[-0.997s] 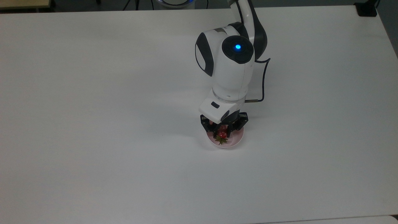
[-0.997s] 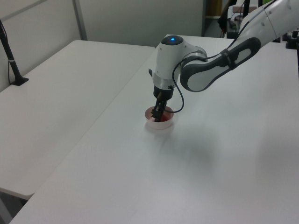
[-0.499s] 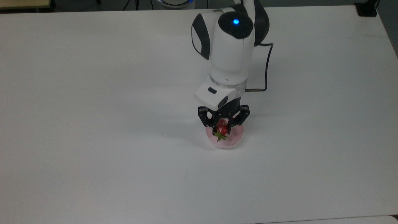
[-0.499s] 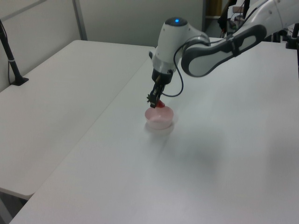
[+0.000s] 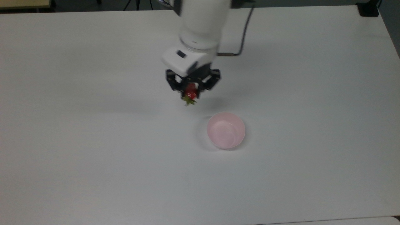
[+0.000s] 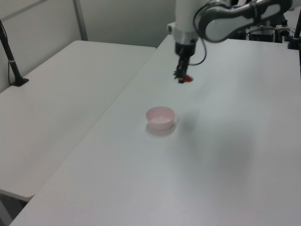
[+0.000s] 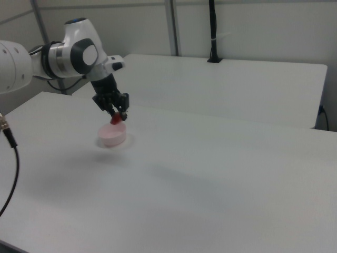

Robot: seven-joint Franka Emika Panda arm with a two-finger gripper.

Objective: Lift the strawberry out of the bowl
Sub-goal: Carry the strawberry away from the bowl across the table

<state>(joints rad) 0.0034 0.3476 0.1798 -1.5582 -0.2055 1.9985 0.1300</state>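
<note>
In the top view, the pincer [image 5: 191, 90] is clamped on the strawberry [image 5: 190, 92], one dark finger on each side of the red body, with the green cap hanging below the fingertips. The fruit is held up in the air, well apart from the bowl [image 5: 226, 130], which sits bare and pale pink on the white tabletop [image 5: 93, 140] toward the top view's lower right. In the left view, the strawberry [image 6: 187, 79] shows as a small red spot at the tip of the pincer [image 6: 182, 77], high above the tabletop and beyond the bowl [image 6: 160, 117]. In the right view, the strawberry [image 7: 115, 119] hangs from the pincer [image 7: 119, 115] just above the bowl [image 7: 111, 136] as that camera lines them up, without touching it. Judged from its small size and glossy skin, the fruit is likely light and rather slippery, so a hold across the widest part of the body looks safer than one near the tapering tip or on the thin leaves. Whether it is soft enough to bruise cannot be told.
</note>
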